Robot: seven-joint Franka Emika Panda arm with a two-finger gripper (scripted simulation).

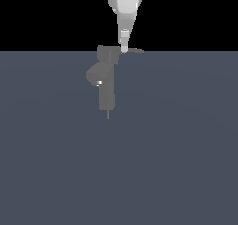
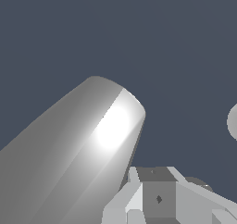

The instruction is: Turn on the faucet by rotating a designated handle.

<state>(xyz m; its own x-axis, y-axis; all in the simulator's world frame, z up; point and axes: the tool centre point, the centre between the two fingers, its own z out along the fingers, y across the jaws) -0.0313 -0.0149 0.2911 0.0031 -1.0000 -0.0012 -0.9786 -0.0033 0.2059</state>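
Bare simulated scene: flat slate floor (image 1: 176,163), black backdrop (image 1: 46,15).

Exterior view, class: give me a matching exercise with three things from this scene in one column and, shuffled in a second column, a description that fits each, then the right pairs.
Column 1:
1. faucet
2. handle
3. gripper

Column 2:
A. white, reaching down from the top of the view
B. thin grey bar pointing toward the exterior view's right
C. upright grey body with a rounded bulge

Pairs: 1-C, 2-B, 3-A
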